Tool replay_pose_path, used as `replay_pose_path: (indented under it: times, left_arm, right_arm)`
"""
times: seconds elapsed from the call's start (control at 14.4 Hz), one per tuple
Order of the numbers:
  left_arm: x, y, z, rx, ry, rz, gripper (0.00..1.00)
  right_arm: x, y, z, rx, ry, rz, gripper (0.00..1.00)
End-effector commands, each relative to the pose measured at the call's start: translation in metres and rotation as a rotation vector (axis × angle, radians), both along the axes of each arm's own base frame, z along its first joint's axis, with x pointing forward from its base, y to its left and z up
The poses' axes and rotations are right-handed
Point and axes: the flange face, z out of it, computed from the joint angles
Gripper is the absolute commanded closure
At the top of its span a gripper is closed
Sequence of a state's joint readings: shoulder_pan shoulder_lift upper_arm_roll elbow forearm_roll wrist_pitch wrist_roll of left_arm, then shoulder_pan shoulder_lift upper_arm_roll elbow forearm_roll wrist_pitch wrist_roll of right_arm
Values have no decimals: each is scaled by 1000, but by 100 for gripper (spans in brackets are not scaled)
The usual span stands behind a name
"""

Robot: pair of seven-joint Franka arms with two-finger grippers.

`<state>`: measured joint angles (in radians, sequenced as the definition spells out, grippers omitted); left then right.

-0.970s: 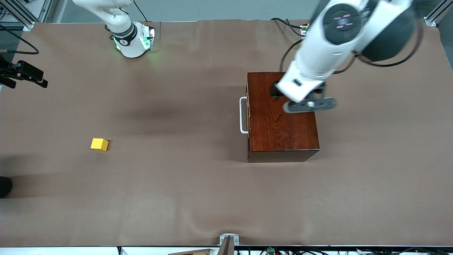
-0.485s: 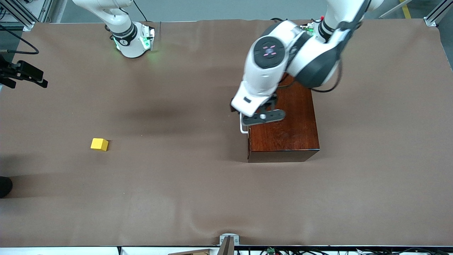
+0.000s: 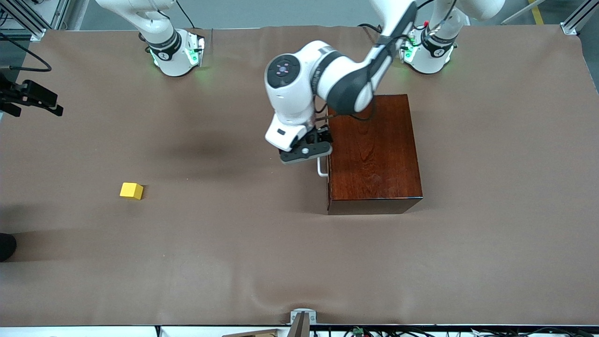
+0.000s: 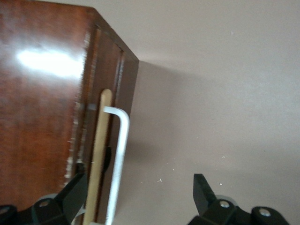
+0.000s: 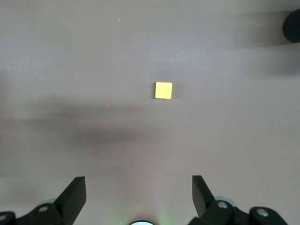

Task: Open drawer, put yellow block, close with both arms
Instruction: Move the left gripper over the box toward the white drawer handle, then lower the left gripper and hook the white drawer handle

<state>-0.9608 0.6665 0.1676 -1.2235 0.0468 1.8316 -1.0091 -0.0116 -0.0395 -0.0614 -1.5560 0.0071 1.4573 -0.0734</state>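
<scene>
Over the drawer's white handle (image 4: 118, 159), the left gripper (image 4: 140, 199) is held spread, empty; high over the yellow block (image 5: 163, 90), the right gripper (image 5: 138, 197) is held spread.

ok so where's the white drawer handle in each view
front view: white handle on the wooden box face toward the right arm's end, mostly hidden under the left gripper.
left wrist view: handle cut off by the bottom edge, between the open jaws.
right wrist view: not in it.
shared landmark: the wooden box.

Box (image 3: 374, 154): glossy reddish-brown wood, visible grain. Handle (image 4: 119, 159): white bar. Block (image 3: 131, 191): bright yellow. Table cover (image 3: 210, 243): plain dull brown. Arms: white, dark grey joints; bases lit green.
</scene>
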Motion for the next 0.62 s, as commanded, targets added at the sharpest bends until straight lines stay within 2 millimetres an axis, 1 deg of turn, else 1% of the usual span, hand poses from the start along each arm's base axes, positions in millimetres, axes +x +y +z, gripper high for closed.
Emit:
replay_pose_path:
  times: [0.0,0.14,0.35,0.48,0.55]
  left_arm:
    - [1,-9,-14,58,-48,-25,0]
    - [-2,-10,-27,114,-54,-59,0]
    - [-10,-17,-50,149,-44,-86,0]
    - [-12,-18,-53,161,-41,-116,0]
    - [-12,-18,-57,172,-42,-124,0]
  right_arm:
    - [-8,-2,5,16,-5,4,0]
    - [-8,-2,5,16,-5,5,0]
    - [-8,-2,5,14,-5,6,0]
    - [-8,-1,5,16,-7,8,0]
    - [-8,-1,5,15,-7,7,0]
